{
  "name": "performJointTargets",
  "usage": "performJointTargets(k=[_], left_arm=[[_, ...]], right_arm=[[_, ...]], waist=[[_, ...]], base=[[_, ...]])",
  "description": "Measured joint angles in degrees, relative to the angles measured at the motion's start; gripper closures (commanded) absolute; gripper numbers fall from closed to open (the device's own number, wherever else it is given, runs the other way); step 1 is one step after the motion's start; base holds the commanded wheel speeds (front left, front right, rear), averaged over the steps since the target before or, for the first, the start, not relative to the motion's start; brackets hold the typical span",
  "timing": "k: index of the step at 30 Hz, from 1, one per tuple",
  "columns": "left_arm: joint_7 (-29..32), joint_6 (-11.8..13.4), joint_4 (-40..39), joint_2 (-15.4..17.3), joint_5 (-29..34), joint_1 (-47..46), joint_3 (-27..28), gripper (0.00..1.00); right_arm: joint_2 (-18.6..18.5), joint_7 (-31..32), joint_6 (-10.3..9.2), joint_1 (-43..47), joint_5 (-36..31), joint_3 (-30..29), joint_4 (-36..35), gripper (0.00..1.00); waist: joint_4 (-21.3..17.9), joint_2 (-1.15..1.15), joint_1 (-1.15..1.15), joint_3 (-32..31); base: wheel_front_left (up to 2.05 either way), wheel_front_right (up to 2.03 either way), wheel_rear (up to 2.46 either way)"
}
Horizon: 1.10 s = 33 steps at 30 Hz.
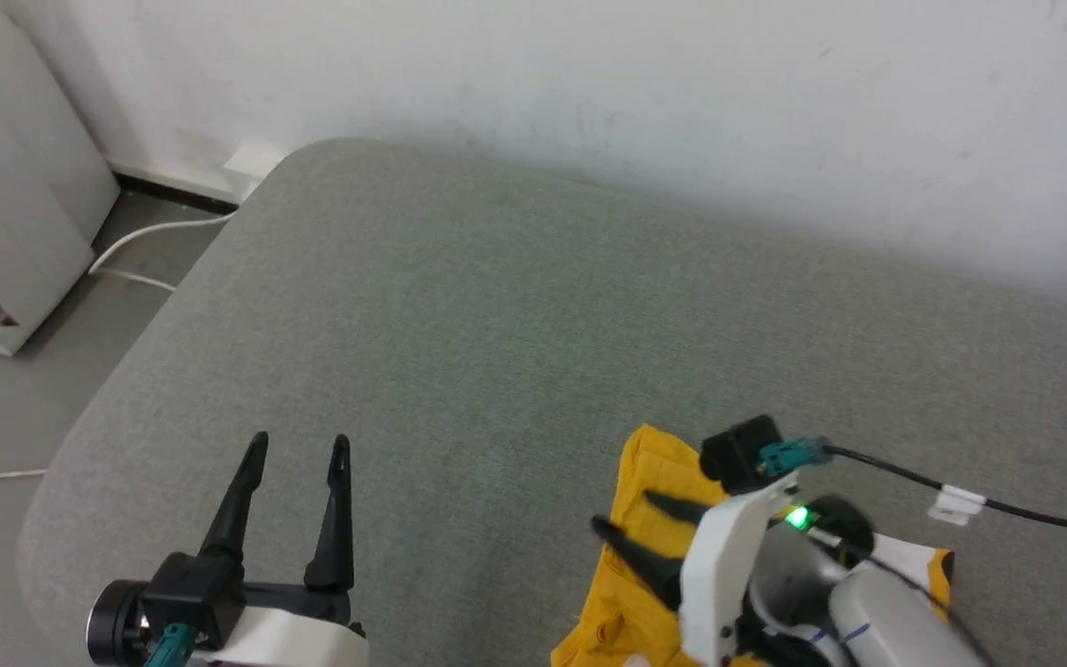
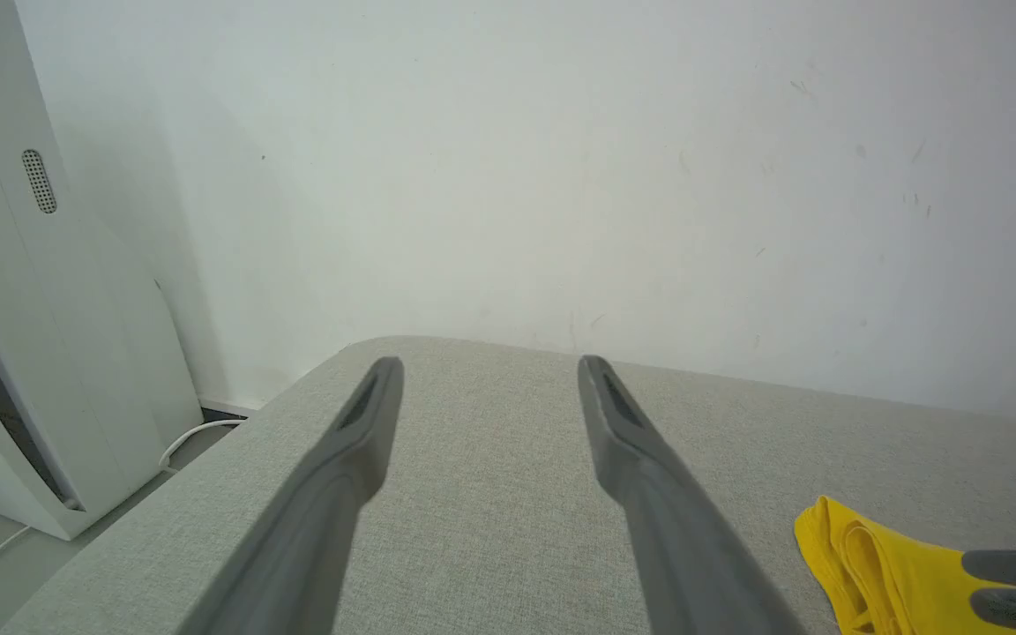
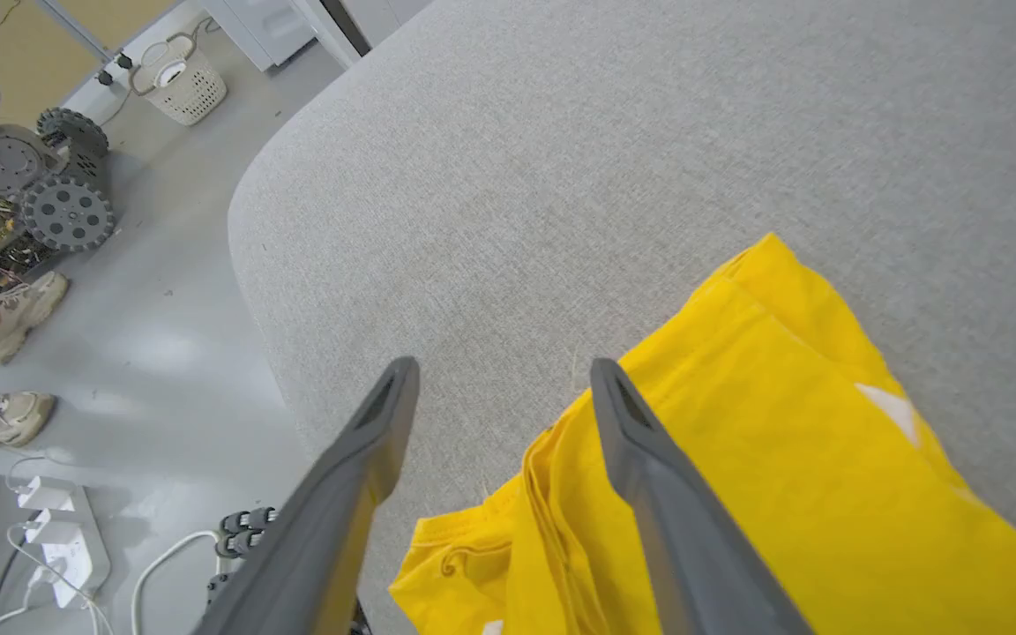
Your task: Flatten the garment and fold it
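Yellow shirt (image 3: 764, 441) bunched on grey padding (image 1: 496, 324). Your right end effector (image 1: 623, 510) is over its edge, spread, empty. Left end effector (image 1: 300, 436) spread too, well apart.

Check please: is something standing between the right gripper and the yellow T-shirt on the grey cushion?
Nothing visible stands between them. The right gripper is open at the T-shirt's bunched edge, one finger over yellow cloth, the other over the bare grey cushion. Whether it touches the cloth, I cannot tell.
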Motion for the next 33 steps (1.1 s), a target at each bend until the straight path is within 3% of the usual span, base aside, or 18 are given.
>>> performJointTargets(k=[5,10,16,20,24,30,33], left_arm=[[0.0,-0.43,0.12,0.03,0.07,0.04,0.44,0.0],[0.0,-0.48,-0.02,0.02,0.08,0.08,0.67,0.0],[0.0,-0.46,-0.38,0.01,0.07,0.16,0.94,0.0],[0.0,-0.41,-0.63,0.0,0.04,0.22,0.97,0.0],[0.0,-0.41,-0.54,-0.03,0.04,0.23,0.52,0.0],[0.0,-0.41,-0.36,-0.08,0.04,0.26,0.11,0.0],[0.0,-0.41,-0.23,-0.1,0.04,0.27,0.13,0.0]], right_arm=[[-6.79,-7.68,0.01,-3.95,-5.43,0.24,-1.69,0.0],[-13.55,-17.48,0.01,-8.64,-15.04,-2.01,-1.29,0.0],[-16.51,-27.43,0.01,-9.5,-22.07,-9.66,-0.73,0.0],[-15.73,-31.51,0.01,-6.34,-23.51,-16.62,-2.05,0.0],[-12.56,-34.22,0.01,-0.18,-23.56,-25.12,-5.01,0.0],[-4.7,-37.94,0.0,9.2,-24.68,-33.07,-12.58,0.0],[-0.48,-39.35,0.01,13.74,-26.06,-34.29,-15.4,0.0]], waist=[[-2.33,0.0,0.0,-0.92],[-5.35,0.0,0.0,-1.69],[-9.29,0.0,0.0,-2.2],[-11.83,0.0,0.0,-2.31],[-13.9,0.0,0.0,-2.11],[-15.72,0.0,0.0,-1.36],[-16.0,0.0,0.0,-0.92]], base=[[0.0,0.0,0.0],[0.0,0.0,0.0],[0.0,0.0,0.0],[0.0,0.0,0.0],[0.0,0.0,0.0],[0.0,0.0,0.0],[0.0,0.0,0.0]])
